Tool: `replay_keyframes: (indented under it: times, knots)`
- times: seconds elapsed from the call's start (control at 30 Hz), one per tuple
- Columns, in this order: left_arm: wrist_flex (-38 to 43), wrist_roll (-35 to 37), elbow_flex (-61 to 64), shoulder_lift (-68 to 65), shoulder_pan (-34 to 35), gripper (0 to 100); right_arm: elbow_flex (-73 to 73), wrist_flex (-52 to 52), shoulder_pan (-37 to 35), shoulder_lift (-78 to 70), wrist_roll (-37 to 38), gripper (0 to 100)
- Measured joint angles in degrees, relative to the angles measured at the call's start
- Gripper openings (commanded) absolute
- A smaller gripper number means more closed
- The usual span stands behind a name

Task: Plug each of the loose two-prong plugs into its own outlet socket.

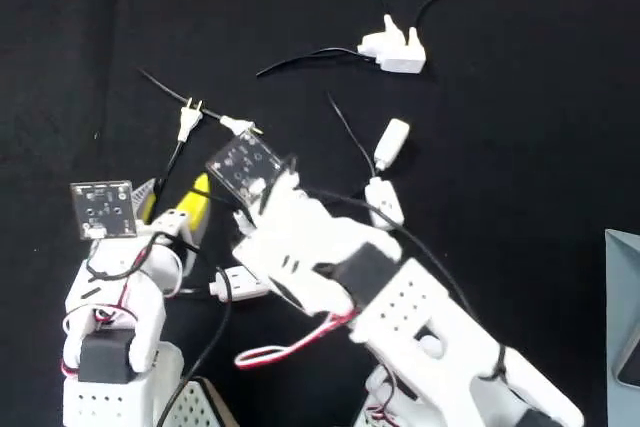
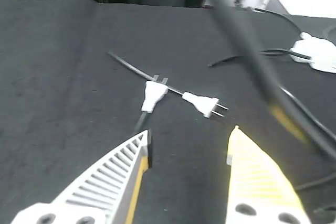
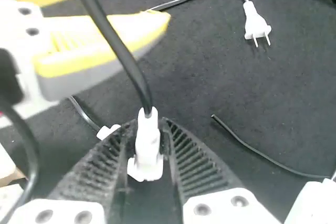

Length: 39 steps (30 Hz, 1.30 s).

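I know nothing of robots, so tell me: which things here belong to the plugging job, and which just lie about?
Job: loose plug; second loose plug; held plug in the right gripper; white socket; far sockets.
Lying about: grey-blue object off to the side.

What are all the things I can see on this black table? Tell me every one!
Loose plugs: two, white, together left of centre.
Held plug: one, white, in right claw.
Sockets: two, white, mid-table.
Joined plug-and-socket lump: one, white, far side.
Another socket: one, white, beside left arm.
Cords: several, black, trailing from these.
Cloth: one, black, covering table.
Left claw: one, yellow and grey, open.
Right claw: one, black-padded, shut on held plug.
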<state>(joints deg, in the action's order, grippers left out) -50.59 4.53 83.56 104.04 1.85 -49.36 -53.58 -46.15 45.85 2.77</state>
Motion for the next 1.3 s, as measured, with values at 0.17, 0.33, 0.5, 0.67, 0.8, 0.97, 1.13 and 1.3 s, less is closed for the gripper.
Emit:
replay_keyframes:
  times: [0.17,0.33,0.5,0.67,0.8,0.97,1.13,1.3]
  knots:
    - [0.0,0.0,-0.97,0.0,-5.19,25,-1.41,0.0,-0.18,1.58,0.0,1.1]
    - [0.0,-1.76,-1.58,0.0,-9.41,25,-2.73,0.0,0.0,1.67,0.0,1.1]
    - [0.0,-4.48,-1.58,0.0,-12.92,25,-3.69,0.0,0.0,1.85,0.0,1.1]
    - [-1.41,-7.21,-2.37,0.0,-15.47,24,-3.87,0.0,0.0,1.85,0.09,1.1]
    - [-2.64,-7.47,-3.96,0.09,-15.65,24,-3.87,0.0,1.23,1.85,0.09,1.1]
    - [-2.73,-7.56,-4.13,0.0,-8.44,24,-3.87,0.0,2.37,1.85,0.09,1.1]
    - [-3.08,-7.65,-4.13,0.0,2.02,25,-3.87,0.0,6.07,1.85,0.09,1.1]
    - [-8.53,-12.57,-4.13,0.0,3.6,33,-3.87,0.0,11.6,1.85,0.09,1.1]
